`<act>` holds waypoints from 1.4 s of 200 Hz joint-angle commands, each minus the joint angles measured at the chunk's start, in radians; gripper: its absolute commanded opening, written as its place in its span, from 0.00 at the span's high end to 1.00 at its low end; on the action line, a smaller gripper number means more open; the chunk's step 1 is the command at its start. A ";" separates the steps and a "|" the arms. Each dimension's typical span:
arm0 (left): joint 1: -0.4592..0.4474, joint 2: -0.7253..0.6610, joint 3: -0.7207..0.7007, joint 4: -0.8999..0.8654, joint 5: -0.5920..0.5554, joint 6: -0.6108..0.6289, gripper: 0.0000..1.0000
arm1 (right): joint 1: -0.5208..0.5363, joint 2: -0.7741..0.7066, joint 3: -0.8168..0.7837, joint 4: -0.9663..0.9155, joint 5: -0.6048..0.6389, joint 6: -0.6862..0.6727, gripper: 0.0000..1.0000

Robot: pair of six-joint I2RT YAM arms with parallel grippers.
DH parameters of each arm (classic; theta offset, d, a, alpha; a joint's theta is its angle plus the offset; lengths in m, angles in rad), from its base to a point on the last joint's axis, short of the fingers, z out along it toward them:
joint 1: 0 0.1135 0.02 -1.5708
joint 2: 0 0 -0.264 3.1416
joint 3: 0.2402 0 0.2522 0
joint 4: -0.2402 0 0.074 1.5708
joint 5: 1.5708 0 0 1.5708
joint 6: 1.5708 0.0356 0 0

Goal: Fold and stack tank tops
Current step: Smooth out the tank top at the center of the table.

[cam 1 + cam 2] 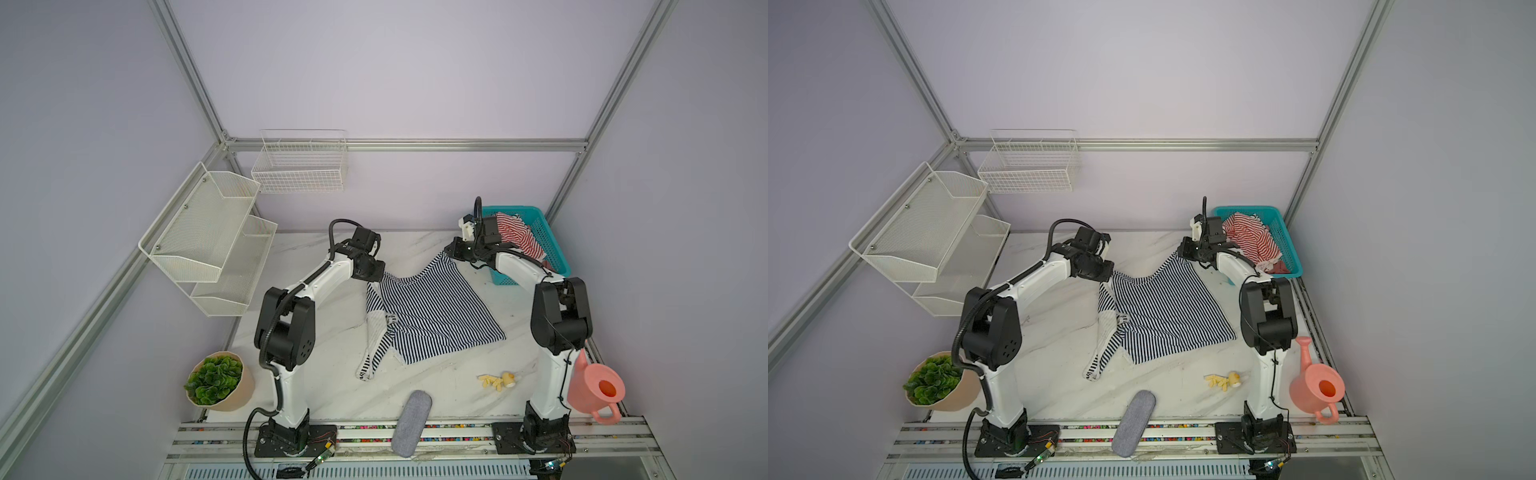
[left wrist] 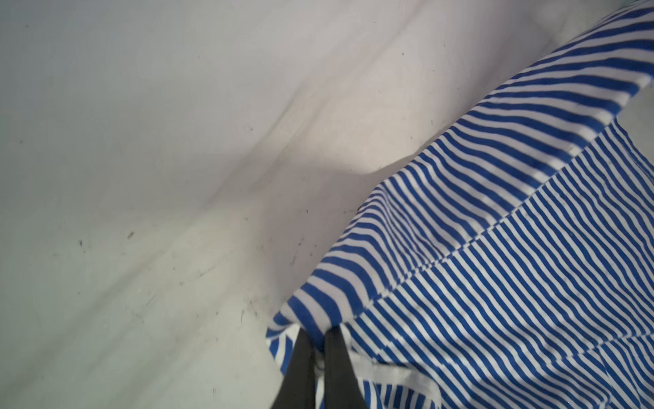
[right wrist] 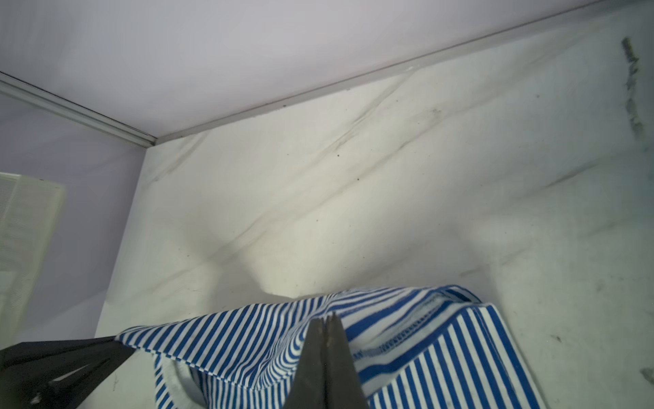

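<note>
The navy-and-white tank top (image 1: 436, 311) (image 1: 1167, 311) hangs stretched between both arms at its far edge, and its near part lies rumpled on the marble table (image 1: 332, 374). My left gripper (image 1: 376, 280) (image 2: 318, 331) is shut on one far corner of the striped cloth (image 2: 495, 265). My right gripper (image 1: 451, 255) (image 3: 325, 317) is shut on the other far corner, by the hem (image 3: 407, 333). The red-and-white tank top (image 1: 519, 235) (image 1: 1252, 241) lies bunched in the teal basket (image 1: 552, 249) behind the right arm.
A grey felt case (image 1: 411, 422) lies over the front rail. A small yellow toy (image 1: 498, 380) and a pink watering can (image 1: 598, 386) sit near the right arm's base. A potted plant (image 1: 218, 380) stands front left. White mesh shelves (image 1: 208, 237) and a wire basket (image 1: 299, 166) hang at back left.
</note>
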 commanded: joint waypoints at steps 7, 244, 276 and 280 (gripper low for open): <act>0.030 0.090 0.259 -0.021 0.012 0.073 1.00 | -0.002 0.097 0.147 -0.007 0.040 0.027 1.00; -0.088 0.060 0.288 -0.138 -0.194 0.056 0.54 | -0.011 -0.009 0.009 0.188 0.155 0.116 0.50; -0.118 0.139 0.278 -0.244 -0.202 0.003 0.66 | 0.001 -0.135 -0.162 0.209 0.118 0.093 0.50; -0.118 0.150 0.282 -0.261 -0.204 -0.007 0.66 | 0.003 -0.146 -0.177 0.208 0.115 0.089 0.50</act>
